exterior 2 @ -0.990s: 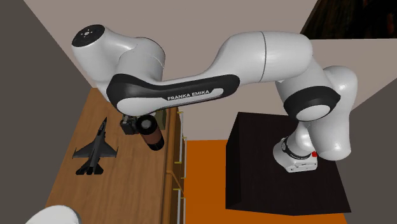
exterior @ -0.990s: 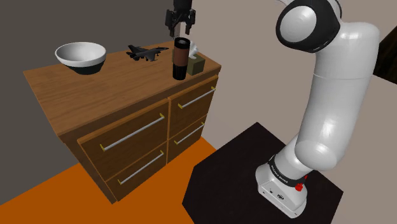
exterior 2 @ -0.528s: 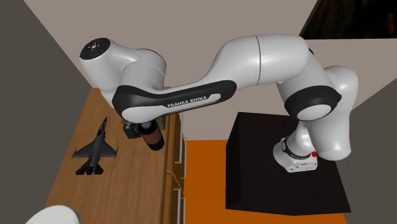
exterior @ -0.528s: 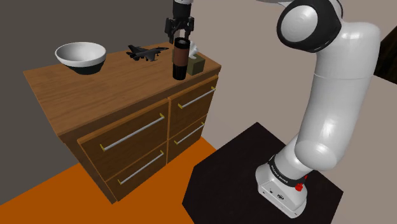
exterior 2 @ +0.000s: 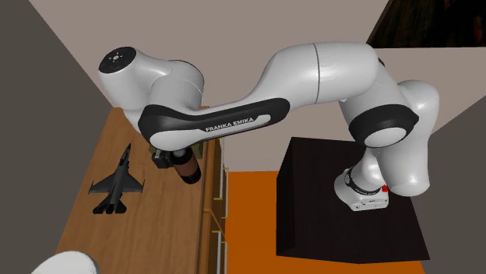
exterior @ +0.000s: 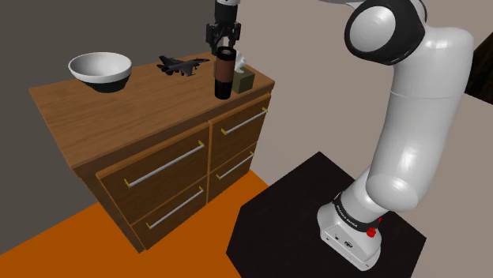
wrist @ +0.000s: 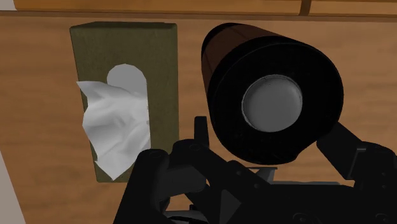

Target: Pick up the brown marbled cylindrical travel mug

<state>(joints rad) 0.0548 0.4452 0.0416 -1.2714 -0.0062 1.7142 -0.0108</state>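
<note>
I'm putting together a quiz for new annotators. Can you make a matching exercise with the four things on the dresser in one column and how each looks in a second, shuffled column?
Things
1. travel mug
2. tissue box
3. toy jet
4. bowl

Looks
A. olive green, white sheet sticking out of the top
B. white inside, dark outside
C. brown body, black top, standing upright
D. dark, winged, lying flat

Pairs: 1-C, 2-A, 3-D, 4-B
</note>
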